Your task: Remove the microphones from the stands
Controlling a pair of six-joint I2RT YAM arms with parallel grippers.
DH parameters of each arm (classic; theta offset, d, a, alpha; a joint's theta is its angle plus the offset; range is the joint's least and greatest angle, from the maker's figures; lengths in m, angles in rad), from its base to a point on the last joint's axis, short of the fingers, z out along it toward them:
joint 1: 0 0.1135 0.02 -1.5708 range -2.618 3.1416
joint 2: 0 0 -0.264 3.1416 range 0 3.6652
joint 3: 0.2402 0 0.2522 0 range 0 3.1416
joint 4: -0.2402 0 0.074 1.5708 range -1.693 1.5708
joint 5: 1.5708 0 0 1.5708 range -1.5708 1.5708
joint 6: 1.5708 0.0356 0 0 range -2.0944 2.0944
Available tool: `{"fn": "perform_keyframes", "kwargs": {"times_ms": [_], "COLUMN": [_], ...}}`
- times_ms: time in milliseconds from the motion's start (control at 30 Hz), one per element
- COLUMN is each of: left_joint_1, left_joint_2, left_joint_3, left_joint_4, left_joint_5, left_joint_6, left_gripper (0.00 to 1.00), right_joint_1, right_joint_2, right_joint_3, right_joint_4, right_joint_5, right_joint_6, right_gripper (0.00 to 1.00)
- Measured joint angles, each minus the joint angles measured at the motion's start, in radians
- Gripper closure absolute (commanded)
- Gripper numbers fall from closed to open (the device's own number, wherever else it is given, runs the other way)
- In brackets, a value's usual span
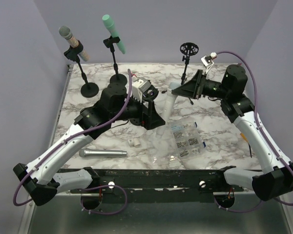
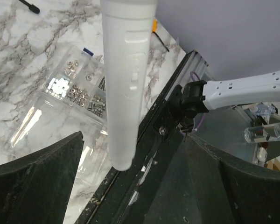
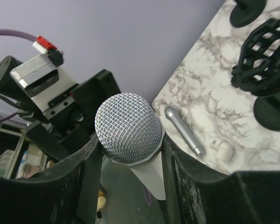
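- Table (image 1: 210,122): marble top filling the middle of the top view; the left arm (image 1: 63,148) and the right arm (image 1: 256,134) reach over it from the lower corners of the frame
- Empty stand (image 1: 187,68): upper centre-right of the top view, its black clip (image 1: 189,48) holding nothing, so the lift-off itself appears done
- Occupied stands, upper left of the top view: the left stand (image 1: 84,74) carries a grey-headed microphone (image 1: 73,43) and the next stand (image 1: 115,66) a green microphone (image 1: 112,30); both stand well apart from the grippers
- White microphone (image 1: 169,105): the task's thing, in the air at the centre of the top view, slanting from the right gripper (image 3: 130,142) down-left towards the left gripper (image 2: 133,137)
- Right gripper: fingers clamped on the neck just under the mesh head, a hold that bears the whole weight and leaves the long body free
- Left gripper: fingers spread wide to either side of the microphone's tail, neither touching it; the placing suggests a hand-over or steadying grasp in preparation
- Parts box (image 1: 186,139): clear and compartmented, lower centre-right, near or beneath the hanging tail; a slip could land on it
- Silver microphone (image 1: 102,152): lying flat on the marble at lower left, near the left arm
- Small white pieces (image 1: 133,142): just right of it and slightly above; too small to identify
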Motion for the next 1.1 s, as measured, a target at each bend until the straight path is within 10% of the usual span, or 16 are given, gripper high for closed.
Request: {"fn": "perform_keyframes", "kwargs": {"times_ms": [467,633,867,1100], "left_joint_1": [-0.089,-0.091,-0.097,-0.092], "left_joint_2": [0.060,0.072,0.064,-0.103], "left_joint_3": [-0.040,-0.050,-0.057,-0.182], "left_joint_4": [0.057,0.062,0.068,-0.006], "left_joint_5": [-0.075,-0.089,-0.113,-0.209], "left_joint_6": [-0.005,-0.011,-0.003,0.041], "left_gripper": [0.31,0.58,1.00,1.00], "right_joint_1": [0.083,0.107,0.120,0.124], "right_joint_2": [-0.035,-0.035,-0.036,-0.044], "right_joint_3": [-0.158,-0.175,-0.175,-0.116], "right_joint_4": [0.127,0.175,0.186,-0.003], "right_joint_5": [-0.055,-0.056,-0.049,0.152], "right_joint_6": [0.107,0.145,0.133,-0.005], "right_gripper": [0.99,0.99,0.00,0.00]}}
